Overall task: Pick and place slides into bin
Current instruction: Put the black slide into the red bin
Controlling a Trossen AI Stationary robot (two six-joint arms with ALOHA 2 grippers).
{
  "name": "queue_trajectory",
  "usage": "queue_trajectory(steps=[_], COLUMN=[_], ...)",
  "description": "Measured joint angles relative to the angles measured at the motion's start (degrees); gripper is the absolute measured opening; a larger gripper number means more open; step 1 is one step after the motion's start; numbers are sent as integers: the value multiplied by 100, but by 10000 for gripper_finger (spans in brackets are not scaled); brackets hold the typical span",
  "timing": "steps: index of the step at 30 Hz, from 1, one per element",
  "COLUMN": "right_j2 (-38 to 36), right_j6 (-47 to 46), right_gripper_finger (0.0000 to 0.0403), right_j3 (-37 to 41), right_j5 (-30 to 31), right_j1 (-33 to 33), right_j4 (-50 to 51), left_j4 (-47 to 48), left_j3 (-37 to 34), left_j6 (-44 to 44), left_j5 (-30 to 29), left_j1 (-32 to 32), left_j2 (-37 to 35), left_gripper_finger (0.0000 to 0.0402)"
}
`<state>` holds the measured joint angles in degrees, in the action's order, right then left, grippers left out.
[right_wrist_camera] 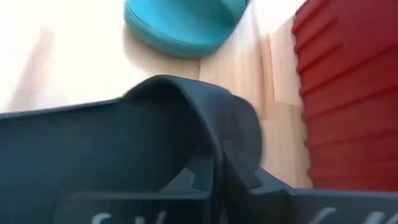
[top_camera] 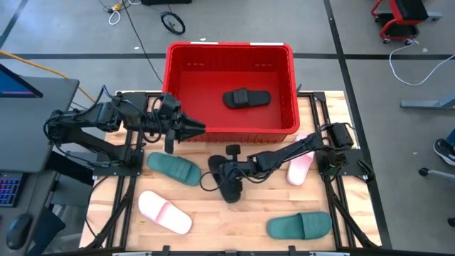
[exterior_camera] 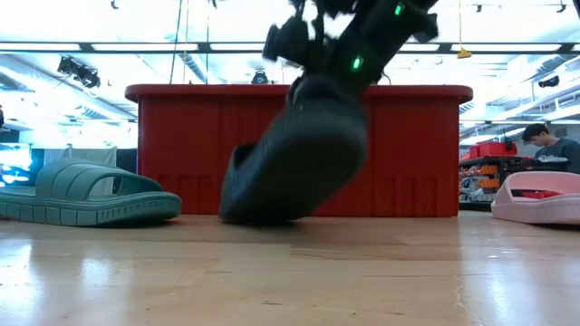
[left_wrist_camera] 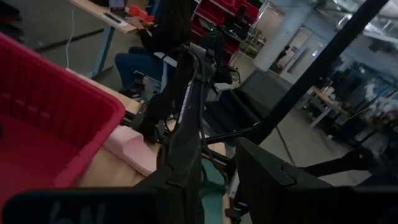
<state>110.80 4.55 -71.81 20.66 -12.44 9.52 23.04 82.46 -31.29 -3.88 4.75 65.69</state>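
Observation:
A black slide point(top_camera: 247, 98) lies on the floor of the red bin point(top_camera: 229, 47) at the table's far middle. My right gripper point(top_camera: 231, 169) is shut on the second black slide point(top_camera: 229, 189) in front of the bin, near the table's middle. That slide stands tilted in the low view point(exterior_camera: 299, 163). My left gripper point(top_camera: 193, 129) is open and empty beside the bin's near left corner. Two green slides point(top_camera: 173, 168) point(top_camera: 298, 226) and two pink slides point(top_camera: 165, 212) point(top_camera: 300, 168) lie sole-down on the table. My right gripper holds the black slide by its strap point(right_wrist_camera: 214, 146), pinched between the two fingers at the strap's edge. The fingers come from above and from the table's right. The slide is tilted, one end raised point(exterior_camera: 340, 109), the other end point(exterior_camera: 245, 210) low at the table; whether it touches, I cannot tell.
The bin's near wall point(exterior_camera: 181, 136) stands just behind the held slide. The near green slide point(exterior_camera: 82, 195) lies to its left, and a pink slide point(exterior_camera: 544, 195) lies under my right arm. People sit beyond the table point(left_wrist_camera: 161, 31) point(exterior_camera: 544, 140).

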Motion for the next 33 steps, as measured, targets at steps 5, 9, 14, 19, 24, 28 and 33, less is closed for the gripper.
queue_trajectory(steps=[5,9,14,19,24,28,33], right_j2=[-780,-1703,-2935,-3688,-3810,-3683,-3656], right_j6=[640,1208,2058,2851,4226,5301,5475], right_gripper_finger=[12,14,12,9,12,9,12], right_j3=[4,4,2,-2,-2,0,0], right_j5=[127,87,-498,-484,-318,273,639], right_j1=[-213,-412,-564,-568,-574,-572,-566], right_j4=[38,17,48,286,607,859,963], left_j4=[247,673,1132,1295,1297,1277,1192], left_j3=[0,0,0,4,3,-4,-4], left_j6=[-523,-1320,-1344,-1640,-1949,-2213,-2139], left_j5=[4,8,100,131,517,826,843], left_j1=[-2,0,-2,-37,-82,-125,-307], left_j2=[0,0,4,143,481,878,1167], left_gripper_finger=[107,107,108,108,108,124,174])
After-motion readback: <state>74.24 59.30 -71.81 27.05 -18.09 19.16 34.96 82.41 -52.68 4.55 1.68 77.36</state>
